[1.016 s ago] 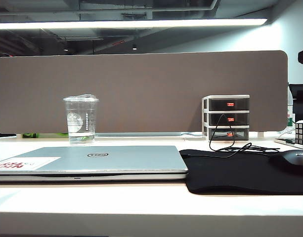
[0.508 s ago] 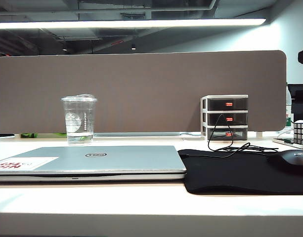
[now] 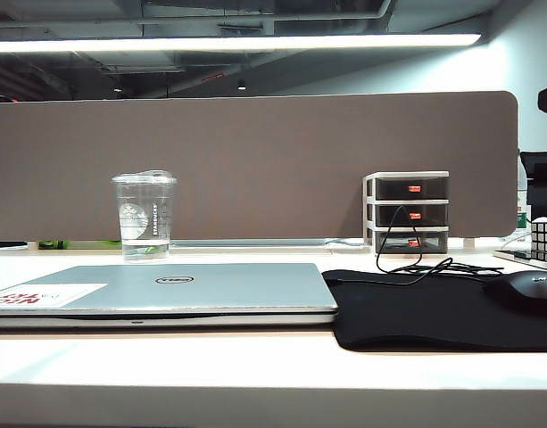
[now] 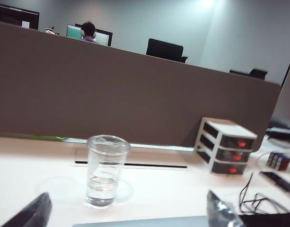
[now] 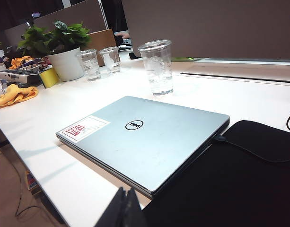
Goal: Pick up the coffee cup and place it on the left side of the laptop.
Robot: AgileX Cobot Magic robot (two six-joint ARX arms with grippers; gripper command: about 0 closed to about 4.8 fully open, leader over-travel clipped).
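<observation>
The coffee cup (image 3: pixel 145 217) is a clear lidded plastic cup with a white logo, holding a little water. It stands upright on the white desk just behind the closed silver laptop (image 3: pixel 166 290), near that laptop's left half. Neither arm shows in the exterior view. In the left wrist view my left gripper (image 4: pixel 128 215) is open, its dark fingertips (image 4: pixel 33 213) spread wide. It hangs high in front of the laptop's rear edge (image 4: pixel 145 222), short of the cup (image 4: pixel 106 171). My right gripper (image 5: pixel 126 195) is shut and empty, held off the desk's front edge before the laptop (image 5: pixel 149 137). The cup (image 5: pixel 157 66) stands beyond.
A brown partition (image 3: pixel 255 165) backs the desk. A black mouse pad (image 3: pixel 434 308) with a mouse (image 3: pixel 527 290) and cable lies right of the laptop. Small drawers (image 3: pixel 407 212) and a puzzle cube (image 3: pixel 545 239) stand behind. Far left are a potted plant (image 5: pixel 64 61), two clear cups (image 5: pixel 90 64) and a yellow cloth (image 5: pixel 14 94).
</observation>
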